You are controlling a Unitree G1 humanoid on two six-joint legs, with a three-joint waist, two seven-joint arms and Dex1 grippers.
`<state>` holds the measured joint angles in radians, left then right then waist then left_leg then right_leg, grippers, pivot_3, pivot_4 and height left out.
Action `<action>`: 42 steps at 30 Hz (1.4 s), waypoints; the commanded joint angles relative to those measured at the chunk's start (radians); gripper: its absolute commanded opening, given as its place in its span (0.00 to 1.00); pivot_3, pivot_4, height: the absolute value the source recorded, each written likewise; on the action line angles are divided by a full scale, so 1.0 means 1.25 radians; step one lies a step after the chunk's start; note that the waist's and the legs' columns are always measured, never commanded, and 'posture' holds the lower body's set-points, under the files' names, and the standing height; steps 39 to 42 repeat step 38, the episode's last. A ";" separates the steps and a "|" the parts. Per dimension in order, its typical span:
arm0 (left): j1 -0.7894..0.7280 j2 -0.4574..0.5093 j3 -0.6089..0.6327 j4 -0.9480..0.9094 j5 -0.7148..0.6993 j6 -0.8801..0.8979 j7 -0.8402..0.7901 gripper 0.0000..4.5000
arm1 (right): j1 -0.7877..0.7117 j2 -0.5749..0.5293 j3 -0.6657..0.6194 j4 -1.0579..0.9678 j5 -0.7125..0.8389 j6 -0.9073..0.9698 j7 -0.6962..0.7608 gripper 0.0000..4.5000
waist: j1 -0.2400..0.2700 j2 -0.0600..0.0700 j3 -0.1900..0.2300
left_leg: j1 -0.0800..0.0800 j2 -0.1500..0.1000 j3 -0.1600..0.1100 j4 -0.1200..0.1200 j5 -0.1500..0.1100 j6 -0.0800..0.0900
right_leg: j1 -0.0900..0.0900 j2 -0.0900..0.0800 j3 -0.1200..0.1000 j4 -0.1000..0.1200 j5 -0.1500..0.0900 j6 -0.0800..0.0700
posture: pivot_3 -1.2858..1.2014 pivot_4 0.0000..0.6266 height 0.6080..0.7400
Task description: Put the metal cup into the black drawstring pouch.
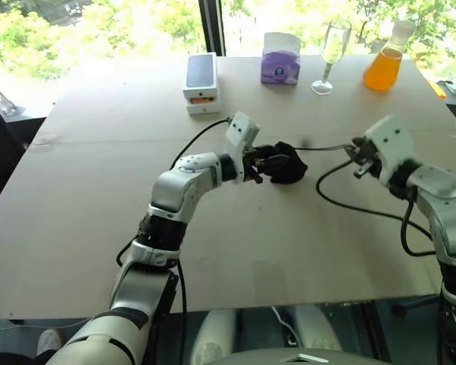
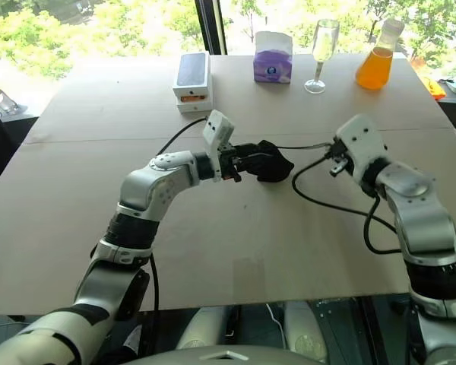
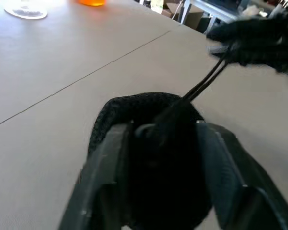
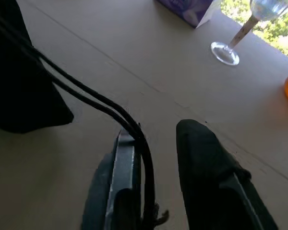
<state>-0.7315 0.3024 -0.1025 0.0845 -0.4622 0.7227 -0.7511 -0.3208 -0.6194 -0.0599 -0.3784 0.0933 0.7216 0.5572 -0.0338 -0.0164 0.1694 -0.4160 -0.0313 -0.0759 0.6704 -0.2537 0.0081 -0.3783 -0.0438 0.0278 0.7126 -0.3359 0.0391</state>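
The black drawstring pouch [image 1: 286, 166] lies bulged on the middle of the table [image 1: 83, 198]. My left gripper [image 1: 263, 163] is at its left end. In the left wrist view its two fingers [image 3: 113, 158] stand apart on either side of the pouch [image 3: 149, 112]. The pouch's thin black cord [image 1: 323, 147] stretches right to my right gripper [image 1: 356, 157]. In the right wrist view the right gripper [image 4: 158, 132] is open, and the cord [image 4: 86, 98] lies along one finger [image 4: 127, 158]. The metal cup is hidden.
Along the far edge stand a white phone box [image 1: 201, 82], a purple tissue box [image 1: 280, 59], a clear wine glass [image 1: 330, 53] and a flask of orange liquid [image 1: 385, 62]. A black cable [image 1: 349, 205] loops over the table near my right arm.
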 commanded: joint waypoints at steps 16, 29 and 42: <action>0.189 0.151 0.267 -0.142 -0.141 0.053 0.052 1.00 | 0.335 0.005 -0.115 -0.244 0.162 -0.060 0.061 0.97 | 0.000 0.000 0.000 | 0.002 0.001 0.000 0.000 0.000 0.000 | 0.001 0.001 0.001 0.000 0.000 0.000 | 0.52 0.24 1.00; 0.629 0.211 0.441 -0.395 -0.088 -0.152 0.078 1.00 | 0.559 0.115 -0.359 -0.208 0.276 -0.338 0.098 0.97 | 0.021 0.001 -0.001 | 0.004 0.001 -0.001 -0.001 -0.002 0.004 | 0.004 -0.001 -0.001 -0.001 0.001 -0.002 | 0.52 0.24 1.00; 0.708 0.217 0.531 -0.476 -0.175 -0.153 0.081 1.00 | 0.569 0.109 -0.372 -0.149 0.225 -0.464 0.094 0.97 | 0.019 0.002 -0.001 | 0.016 0.002 -0.001 -0.004 -0.003 0.004 | 0.015 -0.001 -0.001 -0.003 0.001 -0.003 | 0.52 0.24 1.00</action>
